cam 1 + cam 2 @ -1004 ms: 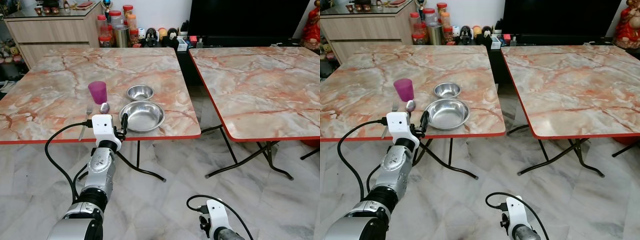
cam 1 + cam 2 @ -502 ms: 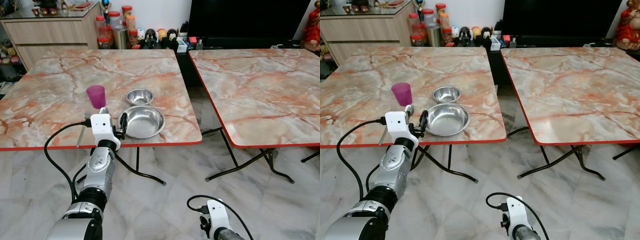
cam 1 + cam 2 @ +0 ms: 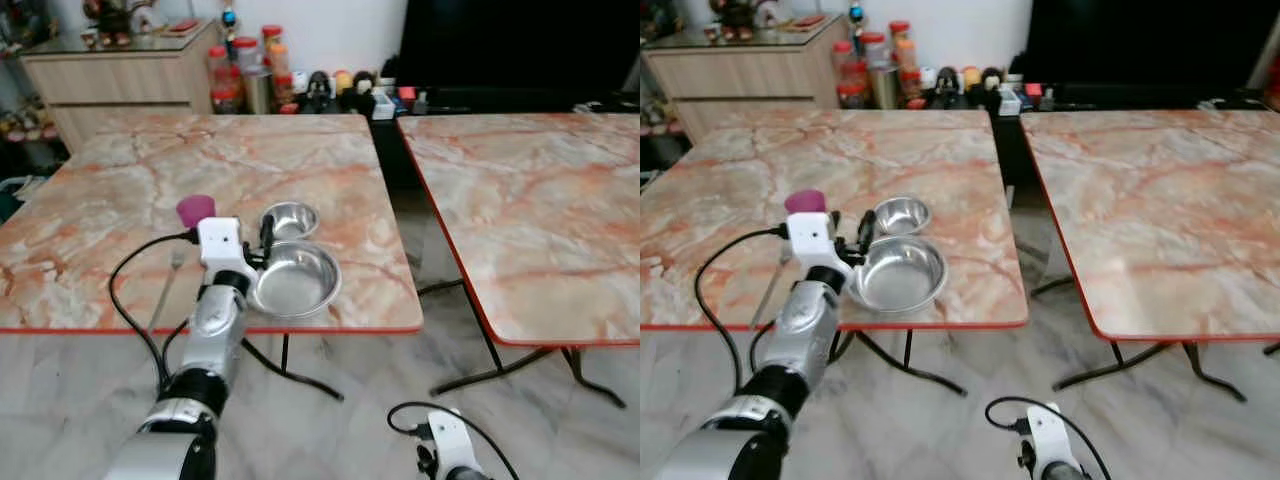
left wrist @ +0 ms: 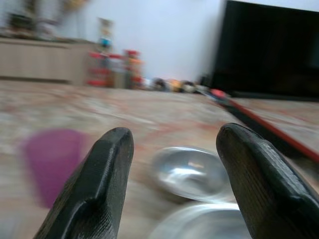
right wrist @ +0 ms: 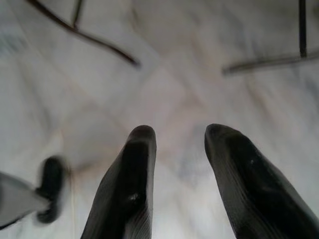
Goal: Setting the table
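On the left marble table (image 3: 120,190) stand a purple cup (image 3: 195,208), a small steel bowl (image 3: 291,217) and, nearer the front edge, a large steel bowl (image 3: 298,281). A fork (image 3: 165,292) lies to the left of my arm. My left gripper (image 3: 266,228) is out over the table between the cup and the bowls, just left of the small bowl. In the left wrist view it (image 4: 174,137) is open and holds nothing, with the cup (image 4: 50,159) and the small bowl (image 4: 192,172) ahead of it. My right gripper (image 5: 182,132) hangs open over the floor.
A second marble table (image 3: 540,200) stands to the right, across a narrow gap. A wooden cabinet (image 3: 130,75), jars (image 3: 250,80) and a dark TV (image 3: 520,50) line the back wall. Folding metal legs (image 3: 300,375) stand under the left table on the marble floor.
The camera has moved closer and the picture has shifted. My left gripper has gone forward from the table's front edge to over the table beside the small bowl.
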### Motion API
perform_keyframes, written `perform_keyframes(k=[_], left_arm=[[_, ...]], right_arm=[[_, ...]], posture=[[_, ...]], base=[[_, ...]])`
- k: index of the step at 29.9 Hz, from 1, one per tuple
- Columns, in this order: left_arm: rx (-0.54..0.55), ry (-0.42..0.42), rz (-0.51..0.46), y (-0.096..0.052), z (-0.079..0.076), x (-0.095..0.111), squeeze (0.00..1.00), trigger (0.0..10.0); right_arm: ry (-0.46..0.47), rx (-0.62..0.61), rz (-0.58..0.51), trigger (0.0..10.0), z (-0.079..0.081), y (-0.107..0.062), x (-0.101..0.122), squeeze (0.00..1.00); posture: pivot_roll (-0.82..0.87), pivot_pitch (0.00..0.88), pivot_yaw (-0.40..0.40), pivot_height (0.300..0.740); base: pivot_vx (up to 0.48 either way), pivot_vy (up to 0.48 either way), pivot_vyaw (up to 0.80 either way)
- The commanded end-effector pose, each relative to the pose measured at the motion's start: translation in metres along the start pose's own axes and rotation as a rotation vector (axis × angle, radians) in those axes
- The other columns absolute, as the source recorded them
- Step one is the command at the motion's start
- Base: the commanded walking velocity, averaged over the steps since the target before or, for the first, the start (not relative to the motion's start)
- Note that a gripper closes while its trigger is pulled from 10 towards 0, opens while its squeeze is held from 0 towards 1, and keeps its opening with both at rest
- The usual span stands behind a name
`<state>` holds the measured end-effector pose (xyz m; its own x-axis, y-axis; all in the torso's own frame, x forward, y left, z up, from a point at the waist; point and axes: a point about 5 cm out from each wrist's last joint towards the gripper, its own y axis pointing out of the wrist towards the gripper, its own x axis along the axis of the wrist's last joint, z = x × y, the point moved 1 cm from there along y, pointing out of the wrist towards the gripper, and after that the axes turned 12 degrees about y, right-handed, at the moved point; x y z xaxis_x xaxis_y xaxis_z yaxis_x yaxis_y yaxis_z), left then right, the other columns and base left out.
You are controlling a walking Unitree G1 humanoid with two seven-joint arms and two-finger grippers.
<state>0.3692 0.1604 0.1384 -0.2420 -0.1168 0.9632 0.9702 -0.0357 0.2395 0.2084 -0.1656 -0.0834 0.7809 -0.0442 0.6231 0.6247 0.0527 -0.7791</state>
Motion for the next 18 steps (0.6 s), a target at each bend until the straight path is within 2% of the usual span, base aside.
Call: perform_keyframes(k=[1,4,10,12,14,15,17,18], left_arm=[[0.01,-0.004,0.006,-0.001,0.001,-0.001,0.0,10.0],[0.011,-0.006,0.011,-0.001,0.001,-0.001,0.0,10.0],[0.024,-0.043,0.035,-0.008,0.005,-0.006,0.0,10.0],[0.074,-0.13,0.078,-0.016,0.014,-0.014,0.0,10.0],[0.083,-0.172,0.083,-0.017,0.016,-0.014,0.0,10.0],[0.088,-0.219,0.094,-0.019,0.018,-0.015,0.0,10.0],[0.084,-0.236,0.106,-0.02,0.019,-0.015,0.0,10.0],[0.047,-0.206,0.133,-0.02,0.018,-0.016,0.0,10.0]], right_arm=[[0.006,0.011,0.002,10.0,0.004,0.0,-0.002,0.0],[0.006,0.012,0.004,10.0,0.004,0.0,-0.002,0.0],[0.013,0.009,0.009,10.0,0.004,0.0,-0.004,0.0],[0.015,0.007,0.017,10.0,0.004,-0.001,-0.007,0.0],[0.014,0.007,0.019,10.0,0.003,-0.001,-0.008,0.0],[0.014,0.006,0.021,10.0,0.003,-0.001,-0.008,0.0],[0.014,0.004,0.023,10.0,0.003,-0.001,-0.009,0.0],[0.016,0.003,0.021,10.0,0.003,-0.001,-0.008,0.0]], posture=[[0.01,0.0,-0.019,0.728],[0.01,0.0,-0.021,0.728],[0.02,0.0,-0.019,0.728],[0.02,0.0,-0.019,0.728],[0.02,0.0,-0.021,0.728],[0.02,0.0,-0.019,0.728],[0.02,0.0,-0.018,0.728],[0.02,0.0,-0.018,0.728]], base=[[0.39,0.0,0.0],[0.314,0.0,0.0],[0.0,0.0,0.0],[0.0,0.0,0.0],[0.0,0.0,0.0],[0.0,0.0,0.0],[0.0,0.0,0.0],[0.0,0.0,0.0]])
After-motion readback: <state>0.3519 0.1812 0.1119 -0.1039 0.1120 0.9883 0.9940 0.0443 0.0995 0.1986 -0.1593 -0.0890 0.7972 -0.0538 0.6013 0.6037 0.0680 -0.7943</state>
